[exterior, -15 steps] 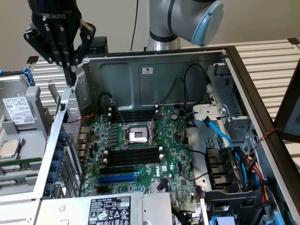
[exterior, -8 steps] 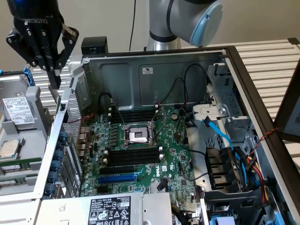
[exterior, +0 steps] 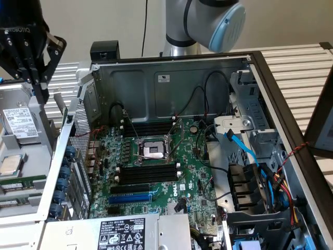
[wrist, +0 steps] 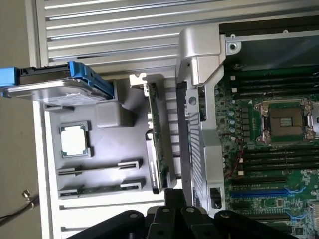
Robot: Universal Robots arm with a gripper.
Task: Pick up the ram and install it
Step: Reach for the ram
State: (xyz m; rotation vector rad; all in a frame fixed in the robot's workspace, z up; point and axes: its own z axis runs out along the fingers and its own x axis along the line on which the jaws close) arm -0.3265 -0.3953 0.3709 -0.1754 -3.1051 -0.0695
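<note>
open pc case (exterior: pixel 171 83). exterior view: cpu socket (exterior: pixel 154 151) centred on motherboard (exterior: pixel 195 179); black slots (exterior: pixel 148 173) at its 12 and 6 o'clock; blue expansion slot (exterior: pixel 130 198) at 7; blue cable (exterior: pixel 244 151) at 3; hard drive (exterior: pixel 21 122) at 9, outside the case.

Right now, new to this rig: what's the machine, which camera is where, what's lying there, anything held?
It is one grey robot arm with a black gripper. One picture is from a camera off the arm, the other from a camera on its wrist. The gripper hangs above a grey tray beside an open computer case with a green motherboard. In the tray sit two long, narrow green ram sticks, a square silver processor chip and a hard drive in a blue frame. I see nothing in the gripper.
</note>
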